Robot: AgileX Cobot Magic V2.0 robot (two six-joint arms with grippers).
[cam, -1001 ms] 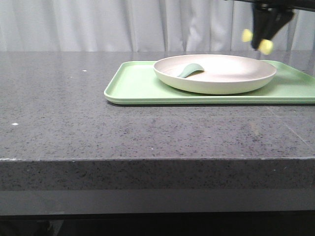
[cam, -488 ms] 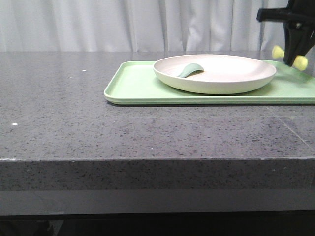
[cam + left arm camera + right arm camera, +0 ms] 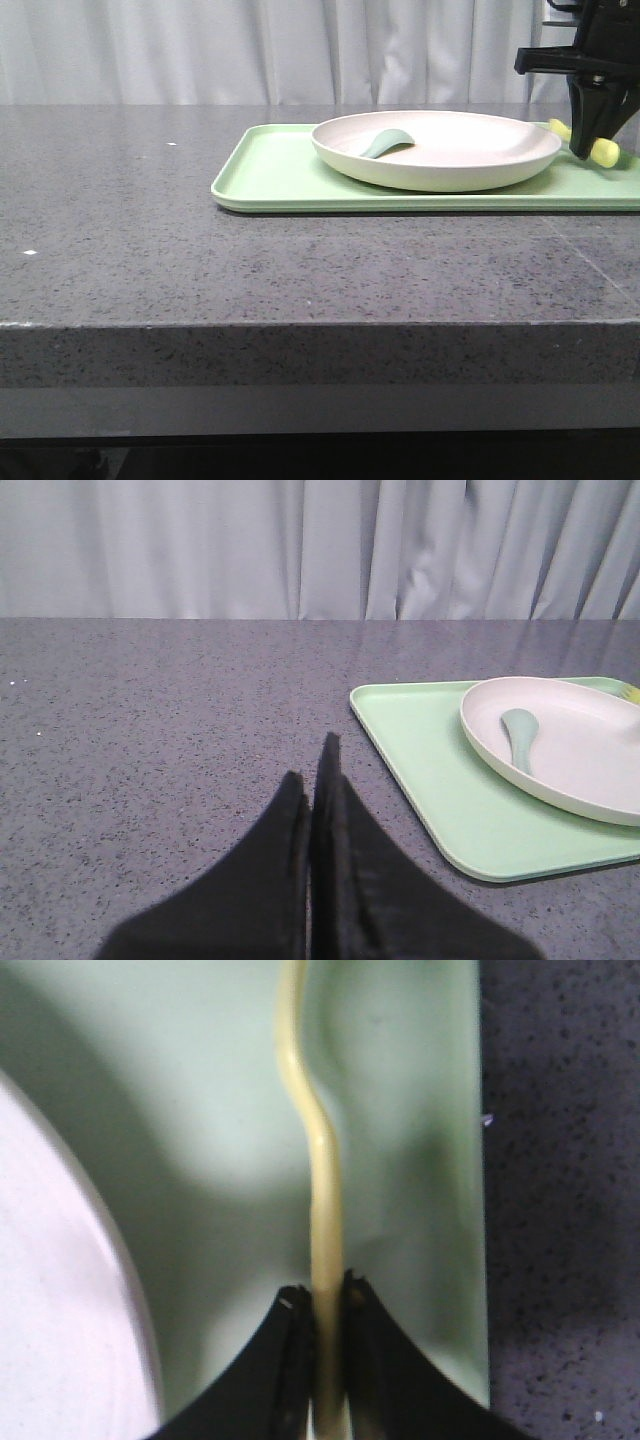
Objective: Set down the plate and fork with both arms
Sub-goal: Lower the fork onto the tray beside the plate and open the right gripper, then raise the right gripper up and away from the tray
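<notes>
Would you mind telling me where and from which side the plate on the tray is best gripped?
Grip the plate by its raised rim on the left edge, coming from over the bare tray. The rim overhangs there, the spoon lies further inside, and the right gripper with the fork crowds the other side.

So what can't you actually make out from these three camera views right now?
- The fork: its tines run off the edge of the right wrist view, and in the front view the right gripper covers its middle.
- The tray: its right end is cut off by the front view's edge.
- The grey-green utensil: the plate rim hides its lower part in the front view.
- Whether the fork touches the tray: cannot tell.
</notes>
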